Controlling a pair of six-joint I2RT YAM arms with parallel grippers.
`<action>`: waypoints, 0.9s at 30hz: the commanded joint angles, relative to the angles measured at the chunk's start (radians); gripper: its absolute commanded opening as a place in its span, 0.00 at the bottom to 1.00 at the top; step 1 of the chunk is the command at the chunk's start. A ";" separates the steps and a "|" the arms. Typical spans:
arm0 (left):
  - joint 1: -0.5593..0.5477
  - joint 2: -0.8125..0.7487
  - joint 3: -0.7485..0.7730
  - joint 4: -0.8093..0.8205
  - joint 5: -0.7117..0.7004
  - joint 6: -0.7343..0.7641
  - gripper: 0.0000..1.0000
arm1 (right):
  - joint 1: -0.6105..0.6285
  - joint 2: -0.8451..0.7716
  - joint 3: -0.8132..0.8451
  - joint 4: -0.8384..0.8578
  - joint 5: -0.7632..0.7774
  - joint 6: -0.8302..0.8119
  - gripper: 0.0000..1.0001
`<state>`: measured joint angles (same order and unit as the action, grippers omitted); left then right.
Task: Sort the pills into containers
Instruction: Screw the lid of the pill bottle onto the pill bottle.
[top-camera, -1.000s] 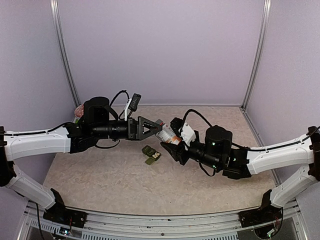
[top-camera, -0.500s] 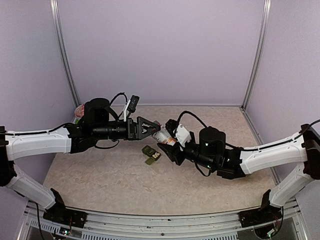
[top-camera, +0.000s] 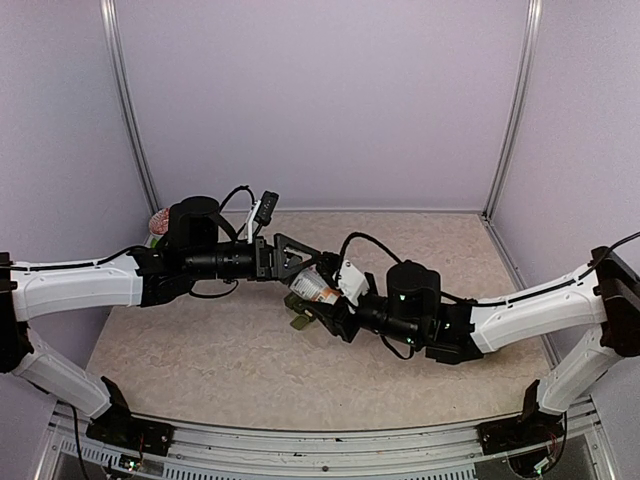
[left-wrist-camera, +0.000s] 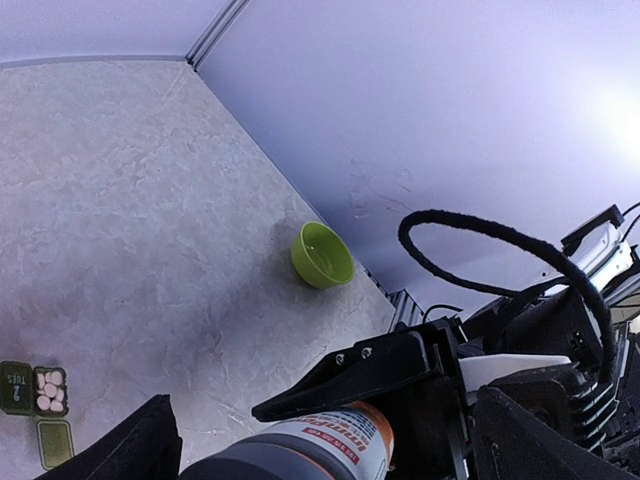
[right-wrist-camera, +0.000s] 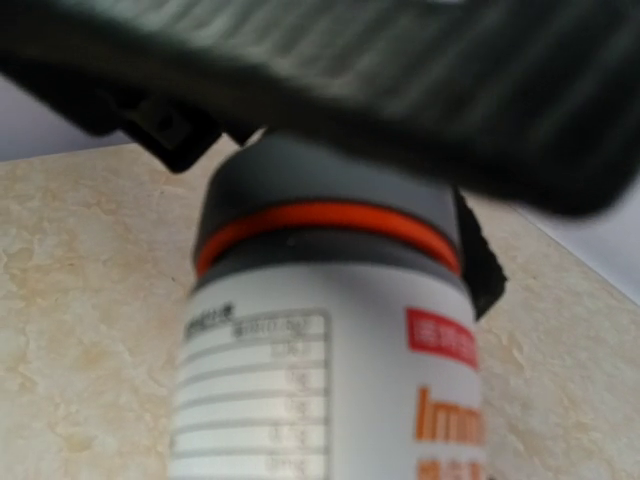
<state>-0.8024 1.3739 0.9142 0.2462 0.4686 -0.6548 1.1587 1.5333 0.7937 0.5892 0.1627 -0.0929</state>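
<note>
My right gripper (top-camera: 322, 296) is shut on a white pill bottle (top-camera: 312, 285) with a grey cap and an orange ring, held tilted above the table. The bottle fills the right wrist view (right-wrist-camera: 320, 370). My left gripper (top-camera: 303, 262) is open, and its fingers (left-wrist-camera: 145, 450) straddle the bottle's cap (left-wrist-camera: 290, 455). One black right finger (left-wrist-camera: 370, 375) lies along the bottle. The dark green containers (left-wrist-camera: 35, 402) lie on the table; one compartment is open with pink pills (left-wrist-camera: 47, 390) inside. In the top view the strip (top-camera: 297, 322) is partly hidden under the bottle.
A lime-green bowl (left-wrist-camera: 322, 255) stands on the table near the wall. Purple walls with metal posts (top-camera: 510, 110) close in the marbled tabletop (top-camera: 200, 350). A black cable (left-wrist-camera: 480, 235) loops over the right arm.
My right arm has moved left with the bottle, bringing its cap between the left gripper's fingers and over the green strip. The left arm has hardly moved.
</note>
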 joint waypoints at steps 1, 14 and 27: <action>-0.011 -0.032 0.014 0.051 0.030 -0.016 0.99 | 0.013 -0.005 -0.004 -0.021 0.045 -0.044 0.10; 0.012 -0.043 0.033 -0.054 0.052 -0.078 0.96 | 0.013 -0.101 -0.094 0.106 0.144 -0.257 0.10; 0.054 0.005 0.020 -0.027 0.125 -0.101 0.88 | 0.014 -0.142 -0.124 0.151 0.127 -0.315 0.09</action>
<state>-0.7521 1.3636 0.9245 0.1761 0.5438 -0.7414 1.1667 1.4097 0.6727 0.6827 0.2890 -0.3817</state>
